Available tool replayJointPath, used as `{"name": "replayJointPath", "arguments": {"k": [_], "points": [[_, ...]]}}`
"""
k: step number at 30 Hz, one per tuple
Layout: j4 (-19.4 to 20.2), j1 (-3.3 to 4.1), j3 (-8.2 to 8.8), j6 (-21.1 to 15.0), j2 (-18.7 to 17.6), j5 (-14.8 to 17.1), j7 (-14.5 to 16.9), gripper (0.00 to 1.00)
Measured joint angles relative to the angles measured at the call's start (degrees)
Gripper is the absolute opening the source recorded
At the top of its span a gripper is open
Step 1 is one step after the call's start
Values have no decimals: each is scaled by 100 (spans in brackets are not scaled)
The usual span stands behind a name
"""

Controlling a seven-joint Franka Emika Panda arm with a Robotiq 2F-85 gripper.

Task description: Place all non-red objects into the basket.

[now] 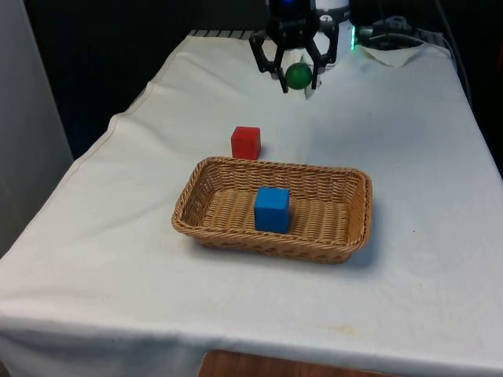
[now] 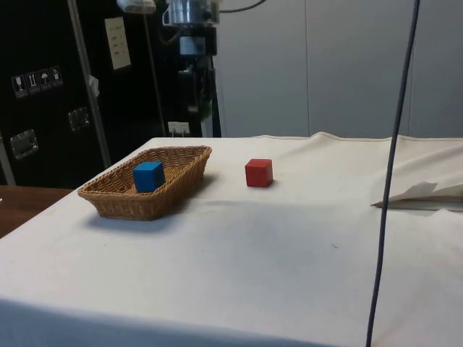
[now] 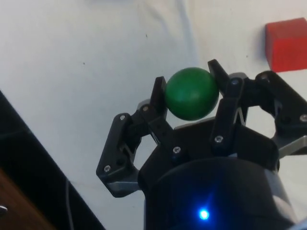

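pincer (image 1: 296,76) pinching green ball (image 1: 298,75) above table (image 1: 409,157) | blue cube (image 1: 272,209) in basket (image 1: 346,239) | red cube (image 1: 245,142) just beside basket's far rim

I'm looking at a black gripper (image 3: 192,103) built of angular linkage fingers (image 3: 158,98), silver screw heads glinting at every joint (several per side), all spreading from a rounded, glossy black body beneath the white arm (image 1: 334,17).
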State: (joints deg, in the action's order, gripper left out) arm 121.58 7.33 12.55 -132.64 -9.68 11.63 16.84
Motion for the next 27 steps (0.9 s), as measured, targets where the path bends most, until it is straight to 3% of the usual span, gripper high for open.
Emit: {"name": "replayJointPath", "arguments": {"k": [20,27], "points": [[-1461,-80,34,413,-1134,596,315,0],[-1782,-132,149,458,-1478,922,613,0]]}}
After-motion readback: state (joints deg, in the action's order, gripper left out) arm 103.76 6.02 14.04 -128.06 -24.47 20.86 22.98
